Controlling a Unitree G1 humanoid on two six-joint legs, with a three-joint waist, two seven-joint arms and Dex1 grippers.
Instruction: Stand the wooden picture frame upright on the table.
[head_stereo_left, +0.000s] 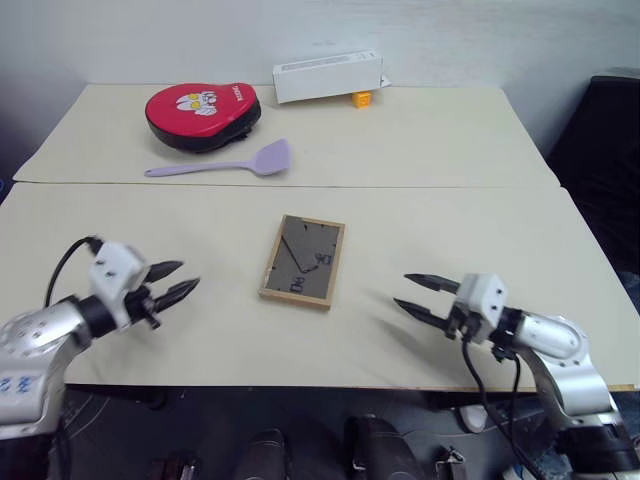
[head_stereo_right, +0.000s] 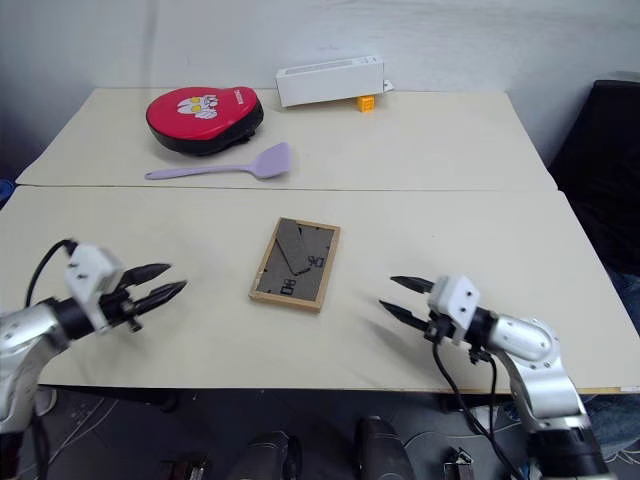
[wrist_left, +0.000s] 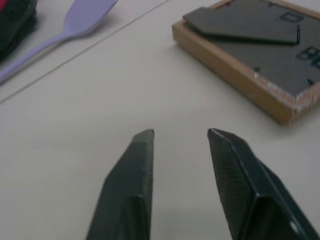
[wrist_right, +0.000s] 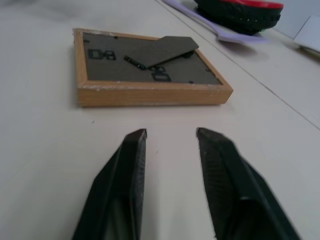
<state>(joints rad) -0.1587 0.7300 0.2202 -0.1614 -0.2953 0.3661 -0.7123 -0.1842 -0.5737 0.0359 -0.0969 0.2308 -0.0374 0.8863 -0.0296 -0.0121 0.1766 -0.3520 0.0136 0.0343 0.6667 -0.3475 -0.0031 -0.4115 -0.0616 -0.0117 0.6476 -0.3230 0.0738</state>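
Note:
The wooden picture frame (head_stereo_left: 303, 260) lies flat, face down, in the middle of the near table (head_stereo_left: 200, 340), its dark back panel and folded stand facing up. My left gripper (head_stereo_left: 178, 281) hovers to the frame's left, fingers parted, pointing at it with nothing between them. On the frame's right my right gripper (head_stereo_left: 414, 295) is open too, aimed at the frame's near right corner. In the left wrist view the frame (wrist_left: 252, 55) lies beyond the fingertips (wrist_left: 145, 137). The right wrist view shows the frame (wrist_right: 145, 67) a short way ahead of that gripper (wrist_right: 170, 134).
A lilac spatula (head_stereo_left: 225, 163), a red and black pad (head_stereo_left: 203, 114), a white long box (head_stereo_left: 328, 76) and a small yellow block (head_stereo_left: 361, 98) lie on the far table. A seam (head_stereo_left: 420, 186) separates the two tabletops. A dark chair (head_stereo_left: 610, 140) stands at the right.

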